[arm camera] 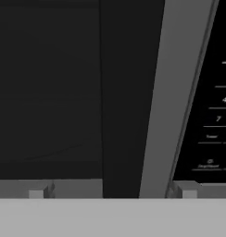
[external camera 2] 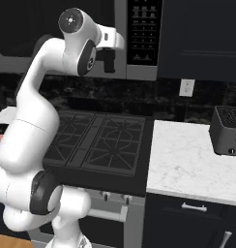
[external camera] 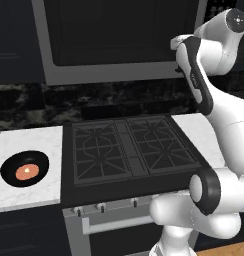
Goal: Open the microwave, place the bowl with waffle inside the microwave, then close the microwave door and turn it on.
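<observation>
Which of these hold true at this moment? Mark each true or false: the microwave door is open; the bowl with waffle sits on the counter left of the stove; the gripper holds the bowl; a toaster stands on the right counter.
1. The microwave door is open. False: it is shut, flush with the microwave.
2. The bowl with waffle sits on the counter left of the stove. True.
3. The gripper holds the bowl. False: it is open and empty, up at the door's handle edge.
4. A toaster stands on the right counter. True.

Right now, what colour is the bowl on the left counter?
Black, with an orange-brown waffle disc in its middle: the bowl with waffle shows best in the left base view.
</observation>
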